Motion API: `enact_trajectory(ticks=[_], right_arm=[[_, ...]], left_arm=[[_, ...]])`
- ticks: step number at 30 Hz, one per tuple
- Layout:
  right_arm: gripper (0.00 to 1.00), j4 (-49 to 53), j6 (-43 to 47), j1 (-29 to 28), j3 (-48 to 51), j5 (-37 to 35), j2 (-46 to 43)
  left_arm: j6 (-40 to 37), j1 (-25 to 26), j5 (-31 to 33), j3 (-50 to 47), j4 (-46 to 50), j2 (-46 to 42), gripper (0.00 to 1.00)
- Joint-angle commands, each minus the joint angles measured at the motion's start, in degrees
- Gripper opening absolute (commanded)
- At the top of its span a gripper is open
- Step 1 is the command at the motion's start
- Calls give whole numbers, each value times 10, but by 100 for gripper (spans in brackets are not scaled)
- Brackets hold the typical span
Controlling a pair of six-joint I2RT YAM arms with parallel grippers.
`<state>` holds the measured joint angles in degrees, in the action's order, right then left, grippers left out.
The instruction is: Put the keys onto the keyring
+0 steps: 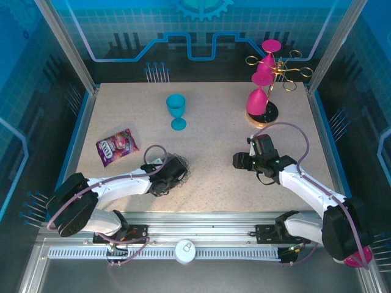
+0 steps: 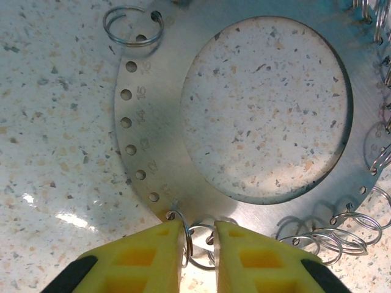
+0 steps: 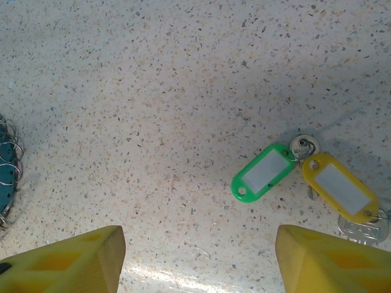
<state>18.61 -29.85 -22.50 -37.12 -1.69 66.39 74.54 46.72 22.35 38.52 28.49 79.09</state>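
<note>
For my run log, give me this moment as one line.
left gripper: jaws narrow around small split ring at keyring rim | right gripper: open, empty | keys: loose on table ahead of it, not on keyring

Speckled table point(image 1: 214, 146) with keyring point(image 2: 153, 152), keys point(image 3: 263, 173), goblet point(image 1: 176, 110)

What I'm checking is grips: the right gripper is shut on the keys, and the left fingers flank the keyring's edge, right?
No: the right gripper is open, the keys lying untouched ahead, per the right wrist view. The rest holds.
</note>
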Motion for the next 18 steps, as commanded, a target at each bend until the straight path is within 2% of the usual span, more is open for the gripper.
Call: enact_trajectory(ticks=[1, 18], right_arm=[[67, 12, -7, -7, -8, -12, -5], [67, 13, -6, -7, -8, -11, -8]], left_arm=[[17, 7, 24, 12, 37, 5, 18], [25, 13, 16, 1, 34, 15, 18]])
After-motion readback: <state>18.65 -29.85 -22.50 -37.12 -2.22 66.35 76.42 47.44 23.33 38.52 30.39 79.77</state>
